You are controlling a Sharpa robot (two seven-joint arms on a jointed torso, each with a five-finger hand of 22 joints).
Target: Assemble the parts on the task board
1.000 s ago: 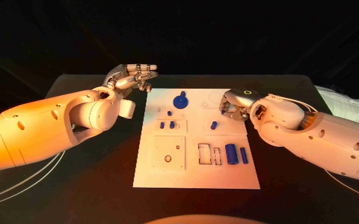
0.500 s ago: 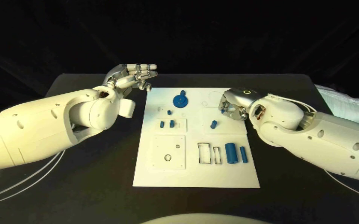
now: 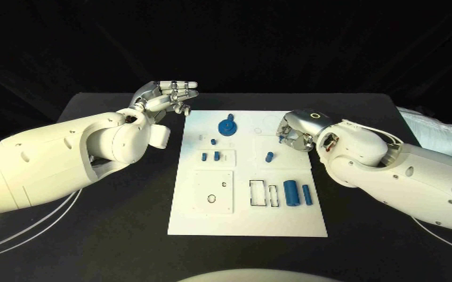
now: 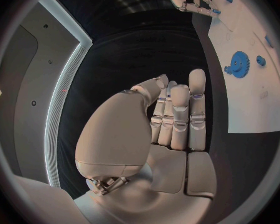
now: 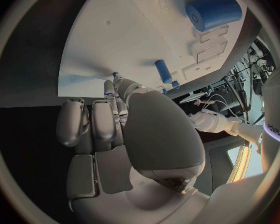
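Note:
The white task board lies in the middle of the black table. On it are a blue gear, several small blue pegs, one peg further right, and two blue cylinders. My right hand hovers over the board's upper right edge and pinches a tiny blue part at its fingertips. My left hand is raised off the board's upper left corner, fingers straight, holding nothing. The left wrist view shows the left hand, the gear and the board.
The right wrist view shows a large blue cylinder and a peg on the board. Black rectangular recesses sit beside the cylinders. A square panel lies at the board's lower left. White cables run along the table's left.
My right hand has edged slightly to the right at the board's edge. The left hand and the parts on the board have stayed put.

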